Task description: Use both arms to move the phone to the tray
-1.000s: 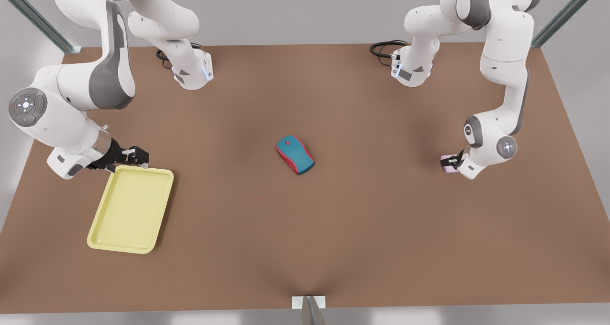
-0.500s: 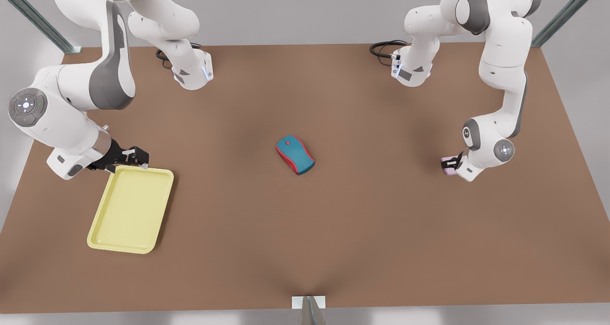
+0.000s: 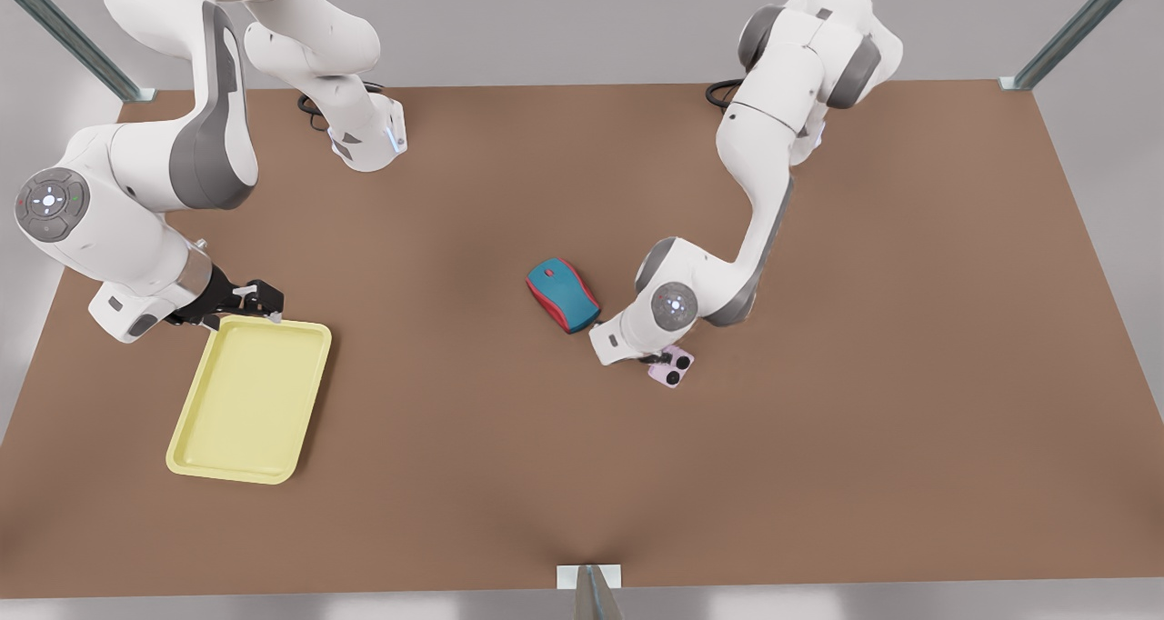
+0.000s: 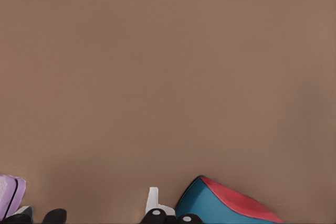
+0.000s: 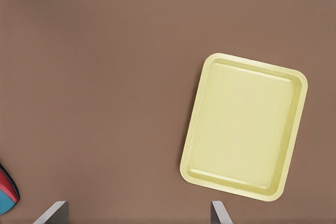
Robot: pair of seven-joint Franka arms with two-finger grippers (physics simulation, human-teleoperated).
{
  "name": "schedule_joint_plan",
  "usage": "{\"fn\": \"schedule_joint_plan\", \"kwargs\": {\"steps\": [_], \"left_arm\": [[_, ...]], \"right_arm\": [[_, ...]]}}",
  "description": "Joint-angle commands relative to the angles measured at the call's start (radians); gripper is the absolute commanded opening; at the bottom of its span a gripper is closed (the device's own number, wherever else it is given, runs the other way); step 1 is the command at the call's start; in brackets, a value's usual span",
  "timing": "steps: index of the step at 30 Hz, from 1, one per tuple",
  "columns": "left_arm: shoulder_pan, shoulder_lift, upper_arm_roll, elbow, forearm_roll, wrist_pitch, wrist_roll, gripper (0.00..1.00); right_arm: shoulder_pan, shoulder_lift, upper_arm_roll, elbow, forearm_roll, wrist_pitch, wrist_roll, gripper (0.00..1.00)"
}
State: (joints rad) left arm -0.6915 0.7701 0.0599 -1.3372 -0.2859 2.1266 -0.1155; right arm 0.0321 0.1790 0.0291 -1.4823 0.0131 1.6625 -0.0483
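Left gripper (image 3: 658,359) low over the middle of the table (image 3: 864,456), closed on one edge of the phone (image 3: 675,371). Phone lies flat with camera circles up, partly tucked under the wrist, just beside the mouse (image 3: 562,295) on the front view's right, not touching it. Edge hold probably chosen because the phone is too thin and flat to pinch from above; contact itself mostly hidden by the wrist, so grip firmness unverified. Right gripper (image 3: 264,304) parked at the far rim of the tray (image 3: 250,400), jaws spread wide and holding nothing. Looks placed as the receiving side, since the tray sits well apart from the phone, towards the front view's left and likely beyond the left arm's comfortable reach. Phone roughly mid-table, tray bare; judged stage: carrying toward a handover or drop point, placement not yet done. Obstacles: mouse lies off the direct line between phone and tray, on its far side, so expect a straight path past it. Further risk: phone slipping from a shallow edge grip, or arms crowding near the centre.
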Motion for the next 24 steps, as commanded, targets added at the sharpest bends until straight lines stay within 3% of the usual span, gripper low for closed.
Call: {"fn": "schedule_joint_plan", "kwargs": {"steps": [1,4,7,8,9,13,15,16,18,19,21,24], "left_arm": [[-0.039,0.04,0.0,0.076,0.09,-0.131,-1.021,0.57],[-0.02,0.038,-0.002,0.075,0.09,-0.122,-1.021,0.62],[-0.017,0.038,-0.002,0.075,0.088,-0.117,-1.021,0.85],[-0.013,0.037,-0.002,0.075,0.088,-0.12,-1.021,1.0],[0.003,0.025,-0.002,0.076,0.071,-0.139,-0.995,1.0],[0.226,-0.153,0.021,0.076,0.082,-0.551,-0.39,1.0],[0.263,-0.284,0.199,0.062,0.197,-0.714,0.037,1.0],[0.323,-0.328,0.227,0.04,0.198,-0.723,0.207,1.0],[0.371,-0.377,0.233,-0.002,0.208,-0.725,0.226,1.0],[0.374,-0.399,0.259,-0.017,0.211,-0.726,0.255,1.0],[0.372,-0.492,0.255,-0.109,0.277,-0.709,0.26,1.0],[0.372,-0.525,0.259,-0.194,0.286,-0.646,0.257,1.0]], "right_arm": [[0.0,-0.001,0.0,0.0,0.001,-0.001,-0.001,1.0],[0.0,-0.001,0.0,0.0,0.001,-0.003,-0.001,1.0],[0.0,-0.001,0.0,0.0,0.001,-0.001,-0.001,1.0],[0.0,-0.001,0.0,0.0,0.001,-0.001,-0.001,1.0],[0.0,-0.001,0.0,0.0,0.001,-0.001,-0.001,1.0],[0.011,0.033,0.006,0.043,-0.001,0.008,-0.002,1.0],[0.014,0.071,0.025,0.066,0.048,0.011,-0.005,1.0],[0.057,0.146,0.074,0.095,0.012,0.005,0.001,1.0],[0.166,0.155,0.075,0.114,0.008,0.002,-0.002,1.0],[0.218,0.258,0.075,0.16,0.011,0.034,0.001,1.0],[0.302,0.39,0.078,0.165,0.008,0.282,0.025,1.0],[0.396,0.586,0.075,0.295,-0.047,0.372,0.197,1.0]]}}
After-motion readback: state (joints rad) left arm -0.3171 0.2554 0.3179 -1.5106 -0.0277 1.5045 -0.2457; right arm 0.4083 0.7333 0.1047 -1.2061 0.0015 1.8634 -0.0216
